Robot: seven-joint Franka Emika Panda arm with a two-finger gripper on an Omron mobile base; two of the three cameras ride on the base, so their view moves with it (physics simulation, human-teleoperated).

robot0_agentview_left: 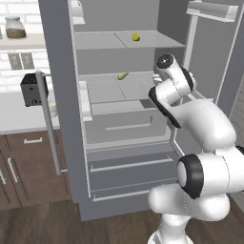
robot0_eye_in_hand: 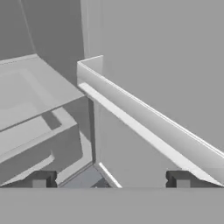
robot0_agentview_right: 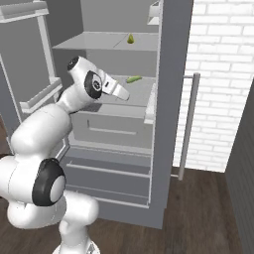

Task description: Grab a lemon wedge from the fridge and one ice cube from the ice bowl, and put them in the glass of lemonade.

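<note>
open fridge (robot0_agentview_left: 62,95); lemon wedge (robot0_agentview_left: 123,76) on middle shelf, pear (robot0_agentview_left: 136,36) above

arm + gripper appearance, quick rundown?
The arm is glossy white with rounded, bulbous links and black rings at the joints. The wrist ends in a dark round cap. The gripper has two small, dark, blocky finger tips. No cables or markings are visible.

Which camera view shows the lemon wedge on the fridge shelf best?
The left base view: the lemon wedge lies unobstructed on the middle shelf. The right base view shows it too, beyond the arm. The hand view faces the door shelf.
</note>
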